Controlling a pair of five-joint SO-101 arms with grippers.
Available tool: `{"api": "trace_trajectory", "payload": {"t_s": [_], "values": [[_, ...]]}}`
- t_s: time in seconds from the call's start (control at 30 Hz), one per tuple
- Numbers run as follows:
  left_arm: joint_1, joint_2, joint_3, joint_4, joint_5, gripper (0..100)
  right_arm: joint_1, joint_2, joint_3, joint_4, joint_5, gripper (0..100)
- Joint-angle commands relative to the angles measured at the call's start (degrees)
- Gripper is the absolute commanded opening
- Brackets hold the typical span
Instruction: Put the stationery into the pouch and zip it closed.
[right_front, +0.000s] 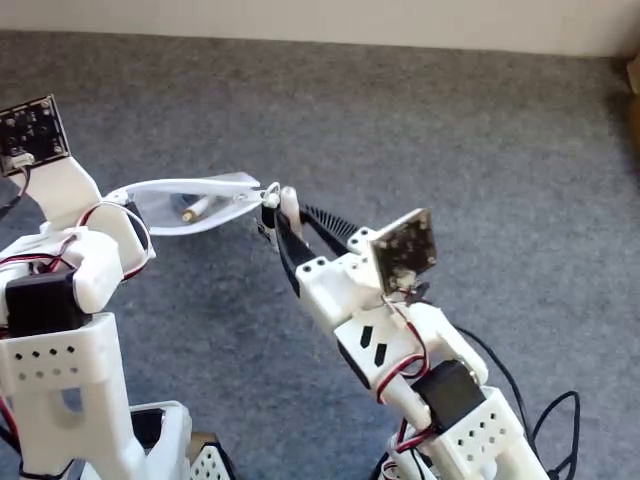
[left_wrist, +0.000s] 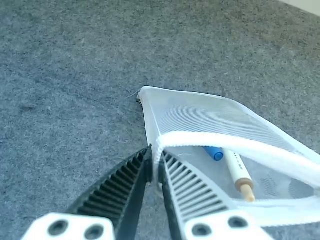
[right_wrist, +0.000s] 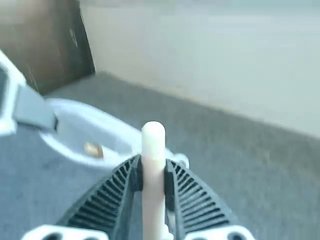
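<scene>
A white mesh pouch (right_front: 190, 205) hangs just above the grey carpet, its mouth open. My left gripper (left_wrist: 154, 155) is shut on one end of the pouch (left_wrist: 210, 117). Inside lie a white pen with a tan tip (left_wrist: 237, 172) and a small blue item (left_wrist: 214, 153). The pen (right_front: 197, 210) shows through the mesh from above. My right gripper (right_front: 283, 215) is at the pouch's other end, beside the zipper pull (right_front: 270, 189). That gripper (right_wrist: 152, 165) is shut on a white stick (right_wrist: 153, 150), which points upward.
Grey carpet (right_front: 480, 130) covers the whole floor around both arms. A pale wall (right_wrist: 215, 65) runs along the back, with a brown piece of furniture (right_wrist: 45, 45) beside it. Black cables (right_front: 540, 420) trail by the right arm's base.
</scene>
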Motion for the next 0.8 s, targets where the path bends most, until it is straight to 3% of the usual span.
{"api": "trace_trajectory", "payload": {"t_s": [0.0,0.13,0.4,0.77], "values": [[-0.84,-0.13,-0.22,-1.05,-0.53,1,0.04,-0.92,-6.02,-6.73,0.79,0.5],[-0.84,-0.13,-0.22,-1.23,-0.53,1,-0.31,-0.92,-6.81,-14.73,0.70,0.5],[-0.84,-0.13,-0.22,-1.14,-0.53,1,-7.52,-0.22,-6.81,-26.59,0.79,0.5],[-0.84,-0.13,-0.22,-1.05,-0.53,1,-7.69,20.26,-10.77,-44.18,0.79,0.5]]}}
